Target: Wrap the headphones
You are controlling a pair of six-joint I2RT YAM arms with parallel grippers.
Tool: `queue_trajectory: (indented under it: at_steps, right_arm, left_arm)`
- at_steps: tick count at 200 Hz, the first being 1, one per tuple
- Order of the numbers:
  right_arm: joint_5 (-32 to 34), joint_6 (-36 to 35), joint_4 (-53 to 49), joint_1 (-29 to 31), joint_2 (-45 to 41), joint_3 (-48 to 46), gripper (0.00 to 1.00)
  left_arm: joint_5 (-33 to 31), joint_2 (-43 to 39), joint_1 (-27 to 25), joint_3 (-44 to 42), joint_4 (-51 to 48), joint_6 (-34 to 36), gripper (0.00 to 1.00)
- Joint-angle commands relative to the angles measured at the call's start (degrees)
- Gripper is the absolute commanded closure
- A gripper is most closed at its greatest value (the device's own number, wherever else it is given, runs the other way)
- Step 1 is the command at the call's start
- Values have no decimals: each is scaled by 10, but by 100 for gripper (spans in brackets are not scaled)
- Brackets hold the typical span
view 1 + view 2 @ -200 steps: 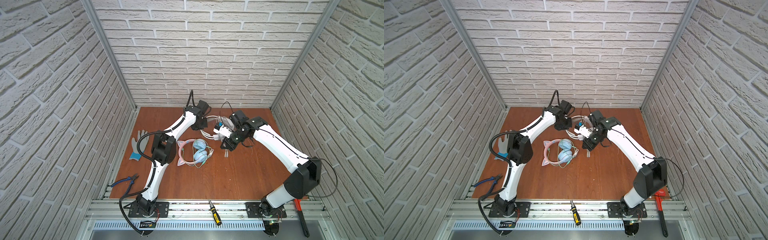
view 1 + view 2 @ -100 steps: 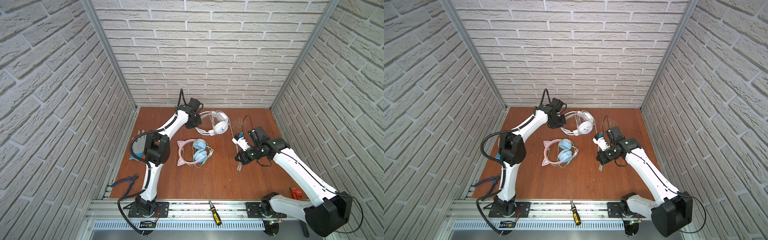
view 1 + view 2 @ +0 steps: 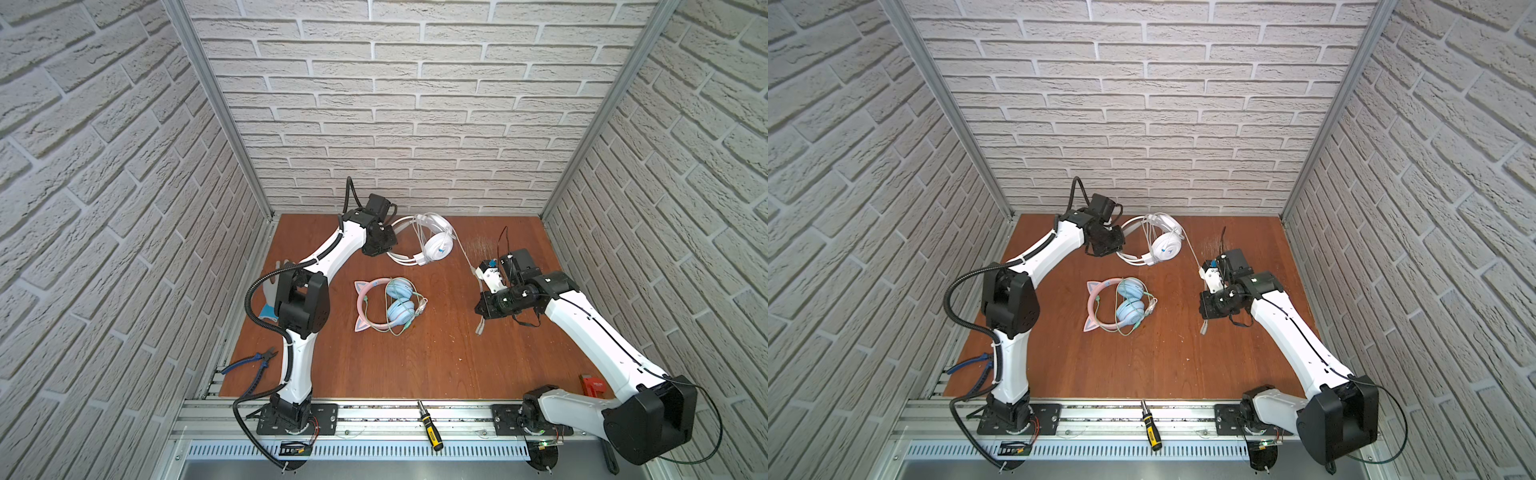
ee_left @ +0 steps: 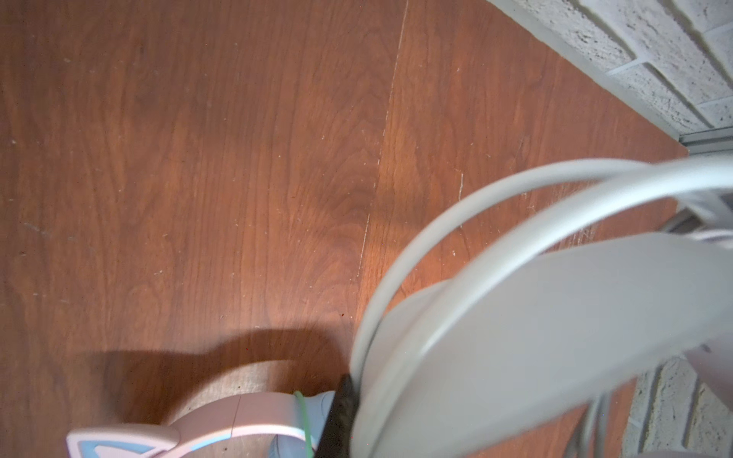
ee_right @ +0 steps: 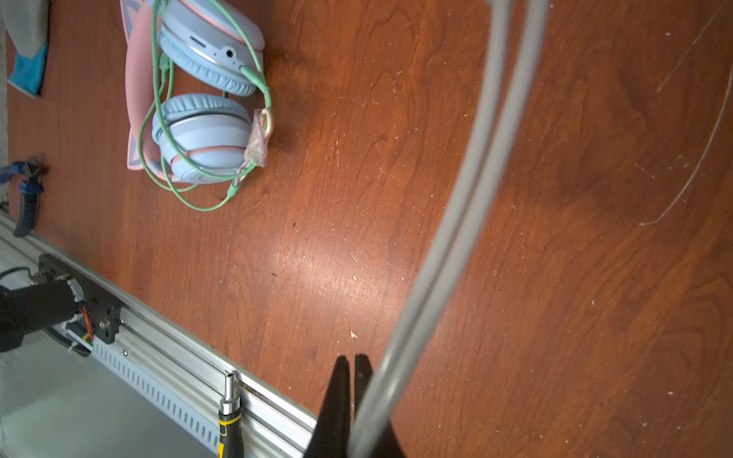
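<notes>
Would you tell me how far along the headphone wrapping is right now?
Looks done: the pink headphones lie flat, green cable looped around the cups. In hand: left gripper holds the white headphones by the band, right gripper pinches their white cable, stretched out. Left: winding that cable.

The front half of the wooden tabletop (image 3: pixel 415 365) is bare between the arm bases, save for pliers (image 3: pixel 259 359) at the front left corner. The cat-ear headphones (image 3: pixel 388 305) fill the centre. A white cable (image 3: pixel 464 254) stretches from the white headphones (image 3: pixel 432 245) near the back edge to the right gripper (image 3: pixel 480 309), barring the way between them. The back right corner is open.
</notes>
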Motion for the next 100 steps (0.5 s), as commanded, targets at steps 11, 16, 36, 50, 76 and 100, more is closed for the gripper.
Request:
queue_trajectory:
  at_steps: [11, 16, 36, 50, 76, 100]
  right_arm:
    - [-21, 19, 28, -24, 23, -8, 94]
    - [-22, 19, 29, -28, 29, -8, 94]
    - [-46, 22, 46, -41, 51, -6, 94]
    - [-65, 20, 52, -43, 68, -1, 94]
    - [-72, 15, 48, -43, 105, 5, 94]
    - [-53, 24, 61, -44, 120, 8, 94]
  left_arm:
    - [43, -59, 23, -32, 71, -26, 100]
    - [45, -62, 25, -36, 73, -27, 100]
    - [52, -77, 33, -61, 84, -32, 100]
    - [68, -89, 40, -83, 107, -48, 100]
    - [93, -99, 50, -100, 135, -69, 100]
    - [114, -95, 53, -102, 144, -73, 100]
